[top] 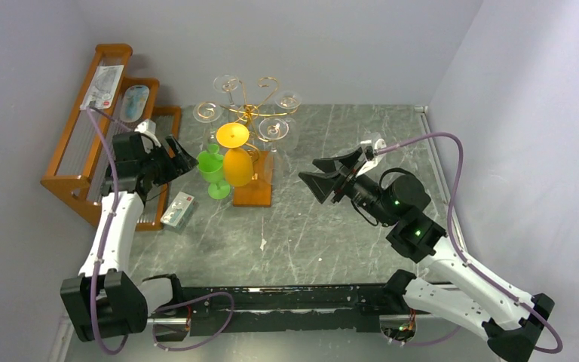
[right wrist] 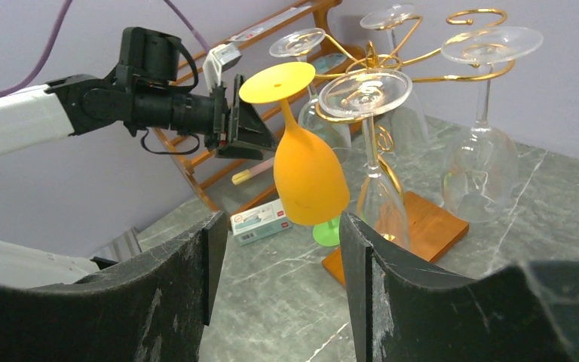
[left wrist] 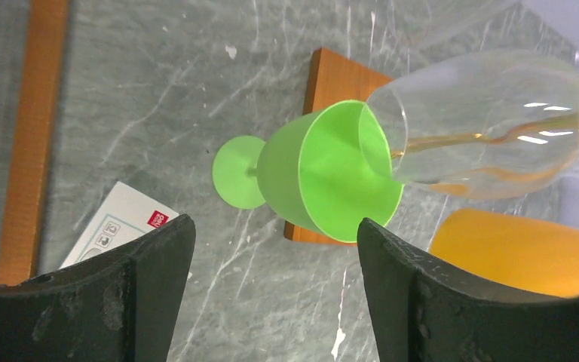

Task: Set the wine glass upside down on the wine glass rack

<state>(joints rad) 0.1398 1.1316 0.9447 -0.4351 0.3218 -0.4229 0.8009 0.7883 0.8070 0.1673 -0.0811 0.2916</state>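
The wine glass rack [top: 250,113], gold wire on an orange-brown base [top: 256,190], stands at mid-table. Several clear glasses [right wrist: 482,162] hang from it upside down, and an orange wine glass [top: 237,166] hangs upside down at its near left arm. A green wine glass [top: 212,167] stands upright on the table beside the base. My left gripper [top: 188,157] is open just left of the green glass [left wrist: 324,170], holding nothing. My right gripper [top: 309,169] is open to the right of the rack, facing the orange glass [right wrist: 309,177].
A stepped wooden shelf [top: 90,151] holding small packets stands against the left wall. A small white box [top: 179,209] lies on the table in front of it, near my left arm. Walls close the table at the back and right.
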